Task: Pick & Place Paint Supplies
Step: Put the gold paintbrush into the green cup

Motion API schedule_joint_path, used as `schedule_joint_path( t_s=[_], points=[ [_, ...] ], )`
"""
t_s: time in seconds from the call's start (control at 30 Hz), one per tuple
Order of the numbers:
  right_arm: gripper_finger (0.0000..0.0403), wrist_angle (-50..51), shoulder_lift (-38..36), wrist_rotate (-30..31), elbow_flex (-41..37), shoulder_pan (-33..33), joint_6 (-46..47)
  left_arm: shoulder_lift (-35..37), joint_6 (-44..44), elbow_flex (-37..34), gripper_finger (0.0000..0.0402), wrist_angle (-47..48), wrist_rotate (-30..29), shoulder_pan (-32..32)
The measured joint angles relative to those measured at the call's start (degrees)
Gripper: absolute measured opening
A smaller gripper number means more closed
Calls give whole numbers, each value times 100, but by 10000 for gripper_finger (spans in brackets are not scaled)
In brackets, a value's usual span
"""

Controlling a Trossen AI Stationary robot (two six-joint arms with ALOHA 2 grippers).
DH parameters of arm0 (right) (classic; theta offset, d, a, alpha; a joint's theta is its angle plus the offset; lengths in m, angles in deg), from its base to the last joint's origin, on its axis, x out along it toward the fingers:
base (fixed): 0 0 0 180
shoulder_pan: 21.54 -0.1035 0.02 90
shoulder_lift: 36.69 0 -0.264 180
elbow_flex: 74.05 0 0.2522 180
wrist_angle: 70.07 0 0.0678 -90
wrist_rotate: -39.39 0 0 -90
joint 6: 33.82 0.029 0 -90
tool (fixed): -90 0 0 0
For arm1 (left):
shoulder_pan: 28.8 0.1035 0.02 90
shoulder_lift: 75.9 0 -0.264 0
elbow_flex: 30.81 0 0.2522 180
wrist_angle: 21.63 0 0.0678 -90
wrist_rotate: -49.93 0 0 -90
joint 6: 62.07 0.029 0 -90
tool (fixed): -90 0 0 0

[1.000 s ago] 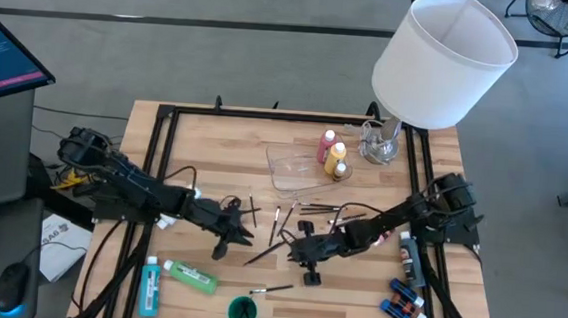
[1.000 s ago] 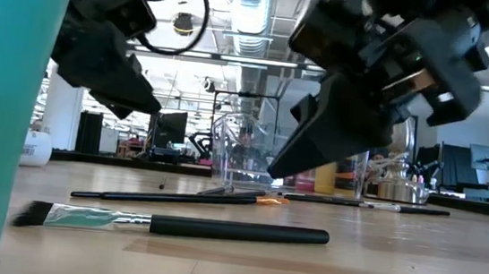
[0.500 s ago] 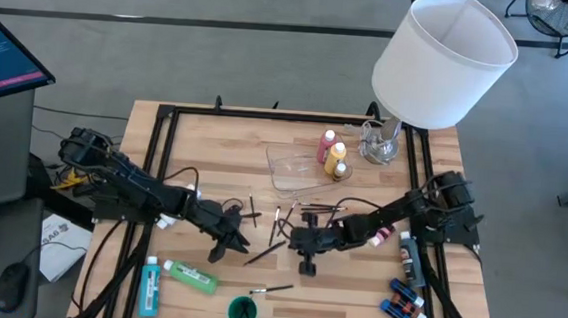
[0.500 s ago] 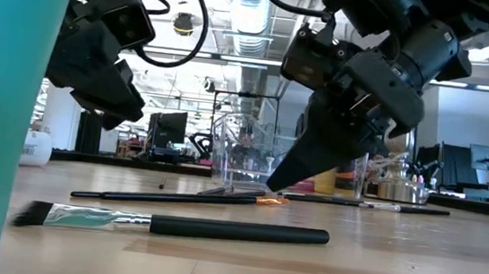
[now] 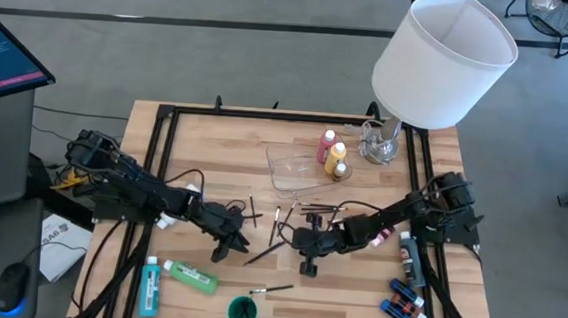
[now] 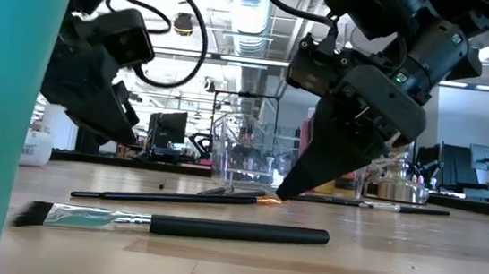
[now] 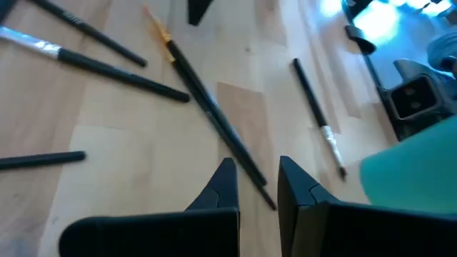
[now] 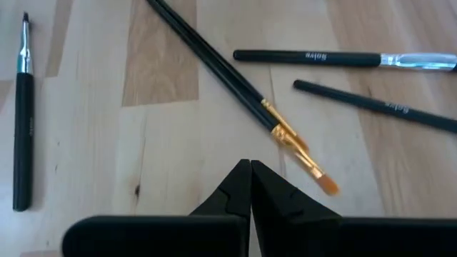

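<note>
The paint supplies are mostly still loose on the counter [image 5: 215, 139], and the one we are after now is the gold-ferruled brush [image 8: 243, 89] with the orange tip, lying among the scattered brushes near the middle of the boards, on the near side of the clear tray [image 5: 298, 167].

Over the last second the right tool [image 8: 250, 171] has swung in from the near side toward that brush, dropped low over it, and pressed its fingers together. In the right wrist view they meet in a closed point with nothing between them; the brush lies flat just beyond the tips, its bristle end off to one side. We read this as a closing that took hold of nothing, or a shut tool meant to nudge, so the brush is not yet picked. The low view agrees: the right tool's point hangs just above the orange tip, and the brush still rests on the wood.

The left tool [image 7: 250, 182] has drawn slightly away from the tray. In its wrist view the fingers stand close together with a narrow gap and hold nothing; the same brush's handle end runs up to just beside the tips.

We judge that the right tool must spread again and straddle the handle before any lift. The pink and yellow bottles [image 5: 331, 152] stand touching the tray's far right corner; the green bottle [image 5: 191, 275] lies well apart toward the near edge.
</note>
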Motion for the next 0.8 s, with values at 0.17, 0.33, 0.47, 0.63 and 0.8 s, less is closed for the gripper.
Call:
schedule_joint_path(
  t_s=[0.17,0.33,0.47,0.63,0.8],
  points=[
    [0,160,0,273,0,57,246,-190,-174,-1,1,-33,40,94],
    [0,252,2,437,0,138,283,-320,-189,35,1,-134,333,90],
    [0,275,2,436,0,178,283,-353,-189,119,1,-208,413,75],
    [0,298,4,509,0,238,305,-353,-190,145,1,-298,413,-5],
    [0,126,181,595,20,364,282,-353,-191,147,1,-359,404,-69]
  ],
)
